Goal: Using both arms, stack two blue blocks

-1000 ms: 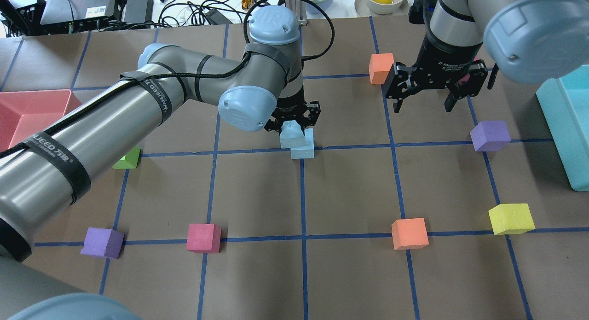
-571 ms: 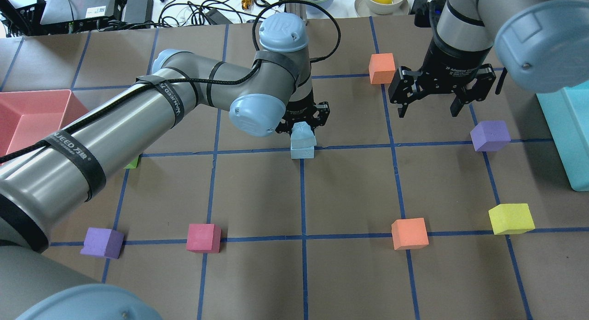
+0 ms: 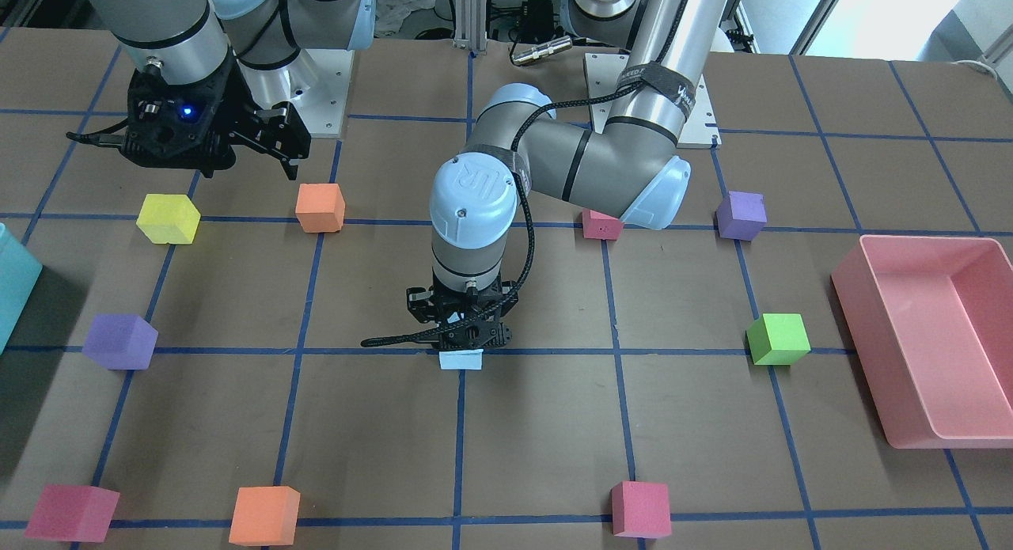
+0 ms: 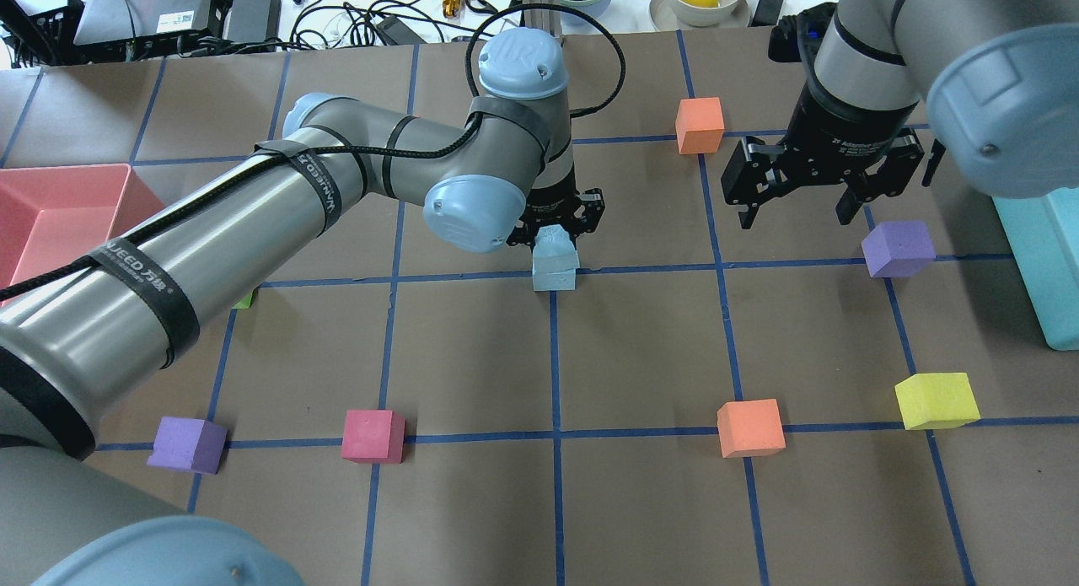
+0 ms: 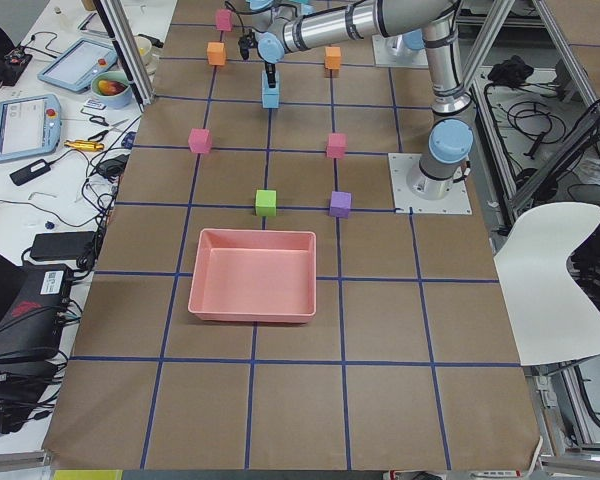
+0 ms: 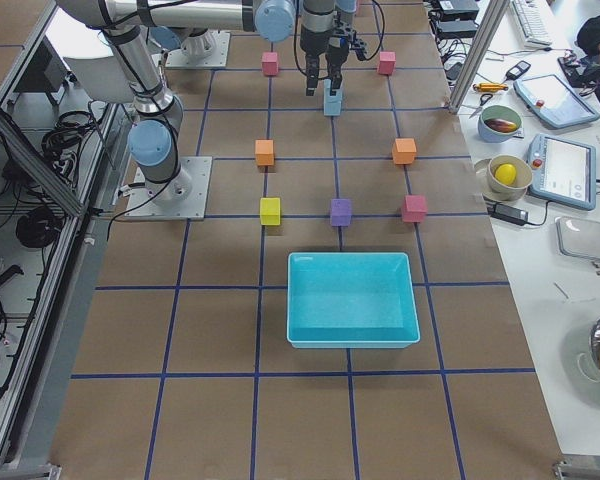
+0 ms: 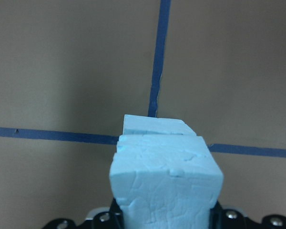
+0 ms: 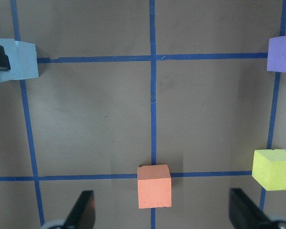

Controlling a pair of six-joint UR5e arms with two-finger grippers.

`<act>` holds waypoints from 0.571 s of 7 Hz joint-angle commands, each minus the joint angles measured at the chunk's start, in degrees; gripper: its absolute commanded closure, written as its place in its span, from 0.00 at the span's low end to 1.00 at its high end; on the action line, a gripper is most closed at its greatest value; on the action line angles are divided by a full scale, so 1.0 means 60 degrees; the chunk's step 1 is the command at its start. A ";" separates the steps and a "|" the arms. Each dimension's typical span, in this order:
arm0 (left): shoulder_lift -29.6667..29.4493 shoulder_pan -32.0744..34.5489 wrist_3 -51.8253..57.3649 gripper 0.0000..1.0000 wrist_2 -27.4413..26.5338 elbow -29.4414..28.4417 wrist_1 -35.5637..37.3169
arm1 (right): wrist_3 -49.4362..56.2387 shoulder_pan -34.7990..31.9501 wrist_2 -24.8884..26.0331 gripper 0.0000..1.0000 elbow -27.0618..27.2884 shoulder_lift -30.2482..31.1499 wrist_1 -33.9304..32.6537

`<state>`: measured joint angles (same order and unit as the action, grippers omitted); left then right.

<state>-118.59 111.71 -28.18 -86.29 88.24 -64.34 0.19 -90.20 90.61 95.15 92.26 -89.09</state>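
My left gripper (image 4: 556,225) is shut on one pale blue block (image 4: 555,244) and holds it directly over the other blue block (image 4: 554,276), which sits on the tape crossing at the table's middle. The two look stacked, slightly offset; I cannot tell whether they touch. In the left wrist view the held block (image 7: 164,183) fills the front and the lower block (image 7: 155,126) peeks out behind it. The front-facing view shows the lower block (image 3: 461,360) under the left gripper (image 3: 461,336). My right gripper (image 4: 805,206) is open and empty, hovering at the far right.
Loose cubes lie around: orange (image 4: 699,125), purple (image 4: 899,248), yellow (image 4: 936,400), orange (image 4: 750,427), pink (image 4: 373,435), purple (image 4: 187,443). A pink bin (image 4: 50,206) stands at the left edge and a teal bin (image 4: 1045,257) at the right edge.
My left gripper carried its blue block a little to the right and down, still over the other blue block. My right gripper drifted a little to the right, still open.
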 commanded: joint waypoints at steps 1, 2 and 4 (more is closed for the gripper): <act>-0.0039 0.0001 0.0038 1.00 -0.0003 -0.0013 0.0015 | 0.0290 0.0194 0.0001 0.00 0.0006 0.0047 0.0009; -0.0170 0.0001 -0.0063 0.20 -0.0061 0.0030 0.0015 | 0.0276 0.0180 0.0016 0.00 0.0021 0.0207 0.0024; -0.0244 0.0001 -0.0050 0.16 -0.0047 0.0074 0.0410 | 0.0203 0.0165 0.0001 0.00 0.0021 0.0413 0.0009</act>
<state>-119.78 111.71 -28.48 -86.56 88.34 -62.90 1.58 -89.18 90.64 95.26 94.10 -89.01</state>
